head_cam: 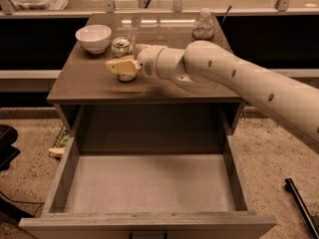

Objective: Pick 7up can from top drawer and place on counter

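Plainly upright on counter (84,88), silver-topped pale 7up can (121,45); claw (123,57) around it

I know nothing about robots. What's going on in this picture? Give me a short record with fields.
gripper: gripper at the can, above the counter's left part
can: small silver-topped aluminium can, upright, apparently standing on the counter
counter: glossy brown cabinet top
drawer: wide grey-brown drawer, pulled open, nothing visible inside
other items: white bowl left of the can; clear plastic bottle at back right
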Robot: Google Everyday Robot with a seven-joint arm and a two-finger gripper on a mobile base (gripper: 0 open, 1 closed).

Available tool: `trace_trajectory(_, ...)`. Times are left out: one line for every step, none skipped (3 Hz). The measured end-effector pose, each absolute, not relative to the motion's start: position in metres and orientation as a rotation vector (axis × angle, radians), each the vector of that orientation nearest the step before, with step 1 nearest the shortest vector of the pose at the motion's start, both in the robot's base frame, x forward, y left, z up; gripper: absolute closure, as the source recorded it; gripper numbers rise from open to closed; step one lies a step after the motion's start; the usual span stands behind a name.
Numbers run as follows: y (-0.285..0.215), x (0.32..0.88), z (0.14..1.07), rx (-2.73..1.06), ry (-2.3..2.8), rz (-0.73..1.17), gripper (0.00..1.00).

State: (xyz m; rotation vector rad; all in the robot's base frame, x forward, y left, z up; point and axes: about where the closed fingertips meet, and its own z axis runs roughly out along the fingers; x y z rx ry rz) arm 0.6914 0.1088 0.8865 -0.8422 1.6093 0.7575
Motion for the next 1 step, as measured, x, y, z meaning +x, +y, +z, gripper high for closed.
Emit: trace_trajectory(0.1095, 0.6911, 0.8865, -0.843, 1.609, 0.758, 0.0)
